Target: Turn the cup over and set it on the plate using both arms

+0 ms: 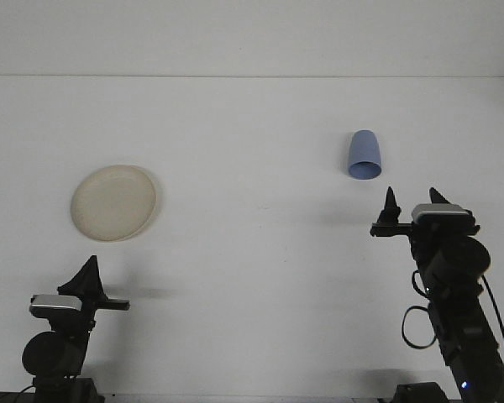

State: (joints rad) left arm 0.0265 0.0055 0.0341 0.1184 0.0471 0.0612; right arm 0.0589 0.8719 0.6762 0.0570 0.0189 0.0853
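White table across the whole front view, with a pale wall band behind its far edge. On the right, raised right arm, black, reaching forward over the near part of the table, a cable looped at its side. At its tip, right gripper with two dark pointed fingers spread apart, nothing between them, pointing toward the far side. Near the lower left corner, left arm folded low; left gripper showing as a single dark wedge from this angle, so cannot tell whether spread or pressed together. On the left half of the table, cream plate, round, lying flat and bare. On the right half, blue cup, mouth facing the camera and narrower base toward the wall; whether on its side or upended cannot be told. Cup beyond the right gripper and a little left of it, near but apart, well away from the plate.
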